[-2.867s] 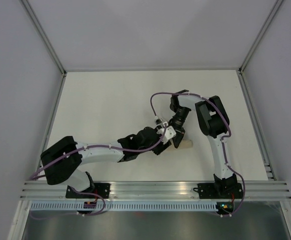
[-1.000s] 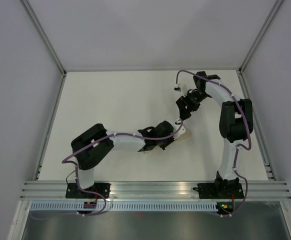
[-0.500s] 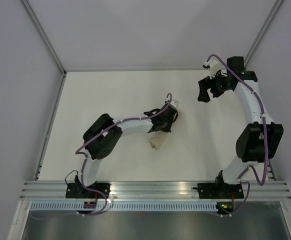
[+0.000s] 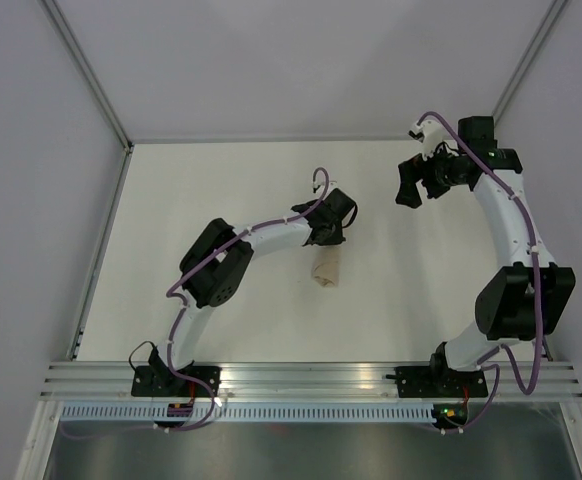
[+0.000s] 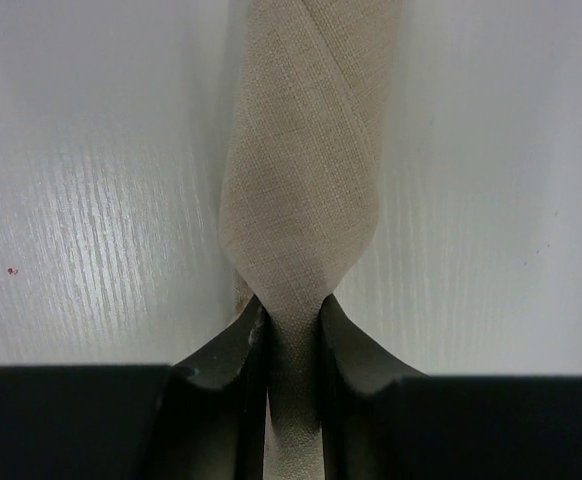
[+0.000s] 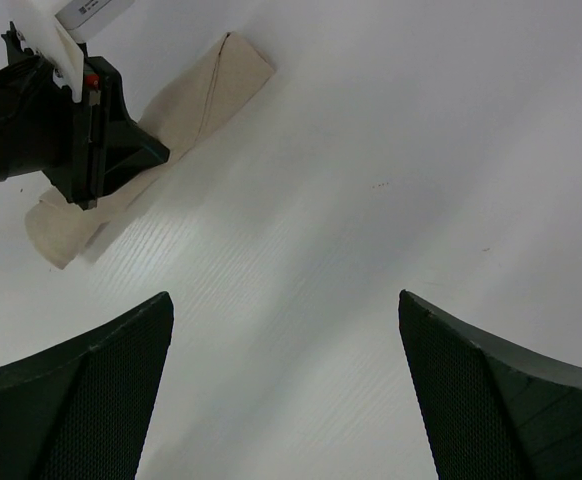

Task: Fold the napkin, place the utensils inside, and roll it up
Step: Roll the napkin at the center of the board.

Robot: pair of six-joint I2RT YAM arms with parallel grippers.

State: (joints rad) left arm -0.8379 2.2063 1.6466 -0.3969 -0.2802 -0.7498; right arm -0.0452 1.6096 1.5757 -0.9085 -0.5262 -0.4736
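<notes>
White table [image 4: 201, 190], grey walls [image 4: 301, 60], rolled napkin [image 4: 324, 270]

Plain tan-beige napkin [image 5: 306, 190], black fingers [image 5: 221, 375], white table [image 4: 221, 200].

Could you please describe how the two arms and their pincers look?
The left arm and right arm have white tubular links, bulky black joints and purple cables alongside. The left pincer and right pincer have black wedge-shaped fingers; the right's show a fine mesh texture.

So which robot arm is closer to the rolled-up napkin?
Left. The left gripper pinches the napkin near its middle; the right gripper hangs open, far off toward the back right.
</notes>
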